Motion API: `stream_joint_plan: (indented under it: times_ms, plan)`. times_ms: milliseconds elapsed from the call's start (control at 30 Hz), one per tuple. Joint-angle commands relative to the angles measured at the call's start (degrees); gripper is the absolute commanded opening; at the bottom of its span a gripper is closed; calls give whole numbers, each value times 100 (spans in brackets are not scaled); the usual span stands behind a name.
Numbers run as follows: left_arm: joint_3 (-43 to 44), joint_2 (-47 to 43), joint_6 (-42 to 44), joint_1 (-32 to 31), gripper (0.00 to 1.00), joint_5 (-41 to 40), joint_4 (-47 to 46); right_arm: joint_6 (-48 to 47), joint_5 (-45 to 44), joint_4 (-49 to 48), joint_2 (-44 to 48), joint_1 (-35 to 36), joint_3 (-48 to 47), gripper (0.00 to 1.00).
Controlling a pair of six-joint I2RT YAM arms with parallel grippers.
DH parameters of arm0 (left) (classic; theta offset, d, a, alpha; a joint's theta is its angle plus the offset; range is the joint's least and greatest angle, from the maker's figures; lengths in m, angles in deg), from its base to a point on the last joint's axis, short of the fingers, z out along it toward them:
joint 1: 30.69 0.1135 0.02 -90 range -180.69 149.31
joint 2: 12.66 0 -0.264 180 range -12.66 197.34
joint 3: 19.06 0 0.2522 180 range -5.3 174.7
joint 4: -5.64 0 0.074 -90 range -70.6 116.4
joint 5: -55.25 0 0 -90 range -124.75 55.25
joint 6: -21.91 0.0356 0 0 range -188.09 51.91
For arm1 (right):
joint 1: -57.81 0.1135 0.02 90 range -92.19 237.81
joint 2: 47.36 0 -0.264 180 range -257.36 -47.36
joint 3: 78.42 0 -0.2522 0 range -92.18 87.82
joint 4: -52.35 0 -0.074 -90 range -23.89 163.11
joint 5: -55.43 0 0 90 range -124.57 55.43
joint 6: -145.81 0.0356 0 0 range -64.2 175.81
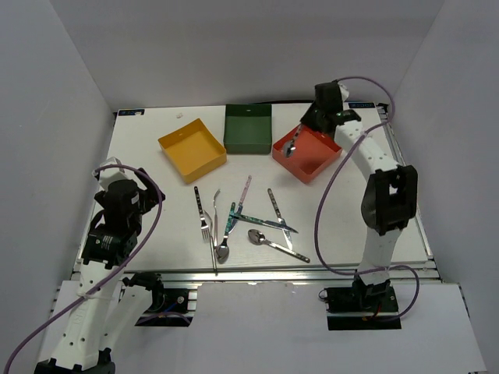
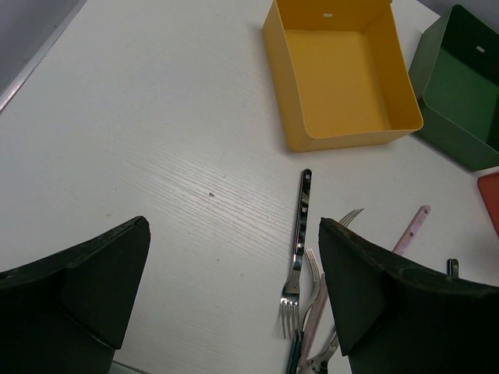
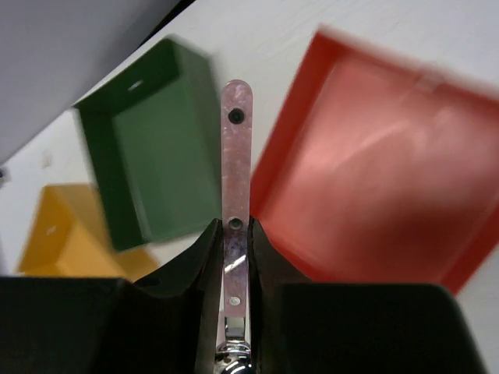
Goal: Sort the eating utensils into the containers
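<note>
white tabletop (image 3: pixel 366 19) behind, spoon handle (image 3: pixel 236 148) points beyond right end effector (image 3: pixel 235 231).

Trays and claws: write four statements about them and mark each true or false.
1. The right claw is shut on a pink-handled utensil. True.
2. The left claw grips a fork. False: it is open with nothing between its fingers, above the table.
3. The yellow tray holds two forks. False: it holds nothing.
4. The green tray sits between the yellow tray and the red tray. True.
</note>
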State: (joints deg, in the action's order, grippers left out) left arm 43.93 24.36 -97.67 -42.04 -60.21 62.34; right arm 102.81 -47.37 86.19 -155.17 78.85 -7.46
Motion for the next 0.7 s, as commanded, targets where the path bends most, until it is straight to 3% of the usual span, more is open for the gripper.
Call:
stream_joint_plan:
  times_ms: [0, 300, 567, 600, 633, 667]
  plan:
    - [-19, -10, -4, 28, 98, 40, -101, -2018, 1077, 821, -791, -529, -1180, 0]
    - [-19, 43, 31, 19, 98, 128, -128, -2811, 1491, 1007, -1944, -987, -2424, 0]
    - [-19, 87, 49, 19, 98, 198, -137, -2767, 1306, 603, -1796, -979, -1836, 0]
    - [-19, 87, 49, 28, 98, 190, -145, -2767, 1323, 603, -1788, -970, -1818, 2]
    - [-28, 69, 49, 19, 98, 190, -145, -2767, 1341, 611, -1779, -961, -1792, 21]
    - [-28, 69, 58, 19, 98, 190, -145, -2767, 1315, 629, -1753, -952, -1800, 30]
